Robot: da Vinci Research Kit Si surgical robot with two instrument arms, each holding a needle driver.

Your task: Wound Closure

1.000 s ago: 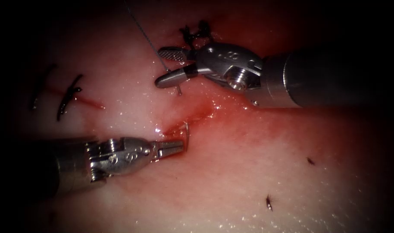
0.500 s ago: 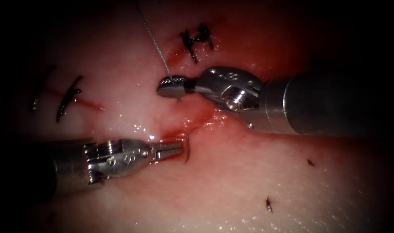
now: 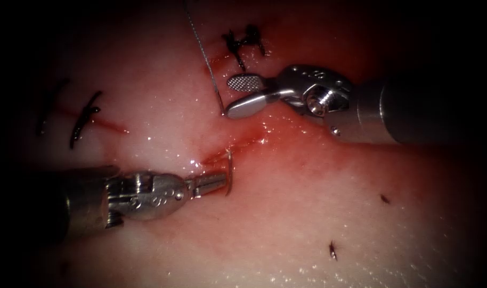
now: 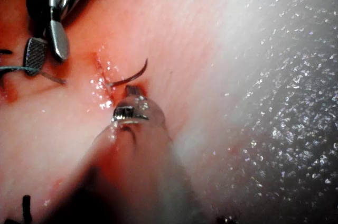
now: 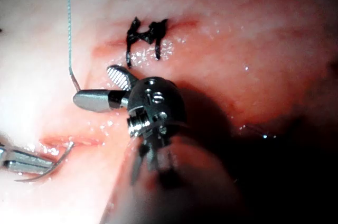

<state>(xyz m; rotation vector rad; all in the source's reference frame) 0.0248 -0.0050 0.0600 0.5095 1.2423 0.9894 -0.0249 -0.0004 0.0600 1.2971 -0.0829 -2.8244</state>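
1. Steel, curved and slender, the needle [image 3: 230, 172] sits at the cut [image 3: 238, 143], close by the left tool [image 3: 222, 180]. Whether the jaws grip it, and if so at what exact spot along the curve, cannot be told. In the left wrist view one end of the needle [image 4: 129, 78] arcs free above the surface while the other meets the tissue at the cut's lip.

2. The right tool [image 3: 243, 96] stands on the far side of the cut with its jaws parted and holding nothing; the thread [image 3: 203, 50] runs just beside its lower jaw and enters the tissue [image 3: 318, 213] there. In the right wrist view the thread [image 5: 69, 28] descends to that same entry point.

3. Handling, needle: judged stiff, light and smooth, so liable to swivel in the jaws if held near either end. A hold on the body of the curve, back from the point, seems soundest; the point itself looks easily blunted.

4. Handling, thread: judged fine, limp and clean. It likely frays if crushed, so a light hold well away from the needle's end is advisable.

5. Handling, tissue: soft, wet and glistening; its edges at the cut probably tear under sharp traction.

6. Dark knotted stitches [image 3: 242, 45] lie beyond the right tool; another stitch [image 3: 83, 120] lies to the left.
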